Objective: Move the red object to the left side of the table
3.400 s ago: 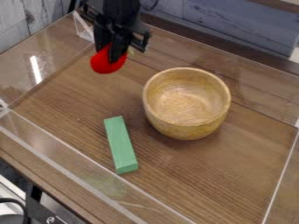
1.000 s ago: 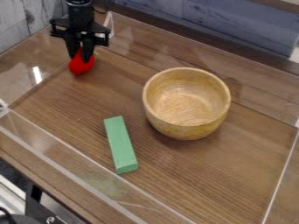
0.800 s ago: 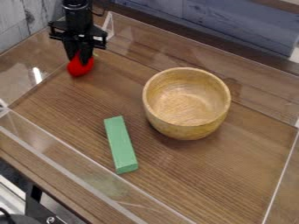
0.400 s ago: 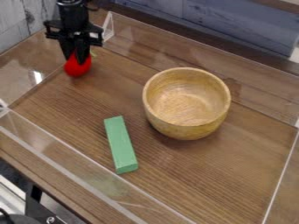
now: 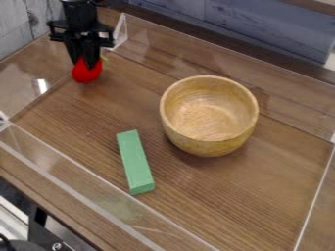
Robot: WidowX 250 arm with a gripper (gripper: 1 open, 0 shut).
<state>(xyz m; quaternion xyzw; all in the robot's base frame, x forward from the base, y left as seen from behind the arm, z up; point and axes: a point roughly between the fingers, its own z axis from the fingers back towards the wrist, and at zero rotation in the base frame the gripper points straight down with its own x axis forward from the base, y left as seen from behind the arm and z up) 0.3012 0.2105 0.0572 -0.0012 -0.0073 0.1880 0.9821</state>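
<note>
The red object (image 5: 86,72), a small round red toy fruit, is at the far left of the dark wood table (image 5: 268,191), close to the back-left corner. My black gripper (image 5: 84,61) points straight down right over it. Its fingers are closed on the top of the red object, and they hide most of the leafy top. I cannot tell whether the fruit rests on the tabletop or hangs just above it.
A round wooden bowl (image 5: 210,116) stands right of centre. A green rectangular block (image 5: 133,162) lies in front, left of the bowl. Low clear acrylic walls (image 5: 29,71) edge the table, and the left wall runs close beside the gripper.
Since the earliest frame my gripper has carried the red object leftward along the back of the table. Over the last second it has only edged slightly further left.
</note>
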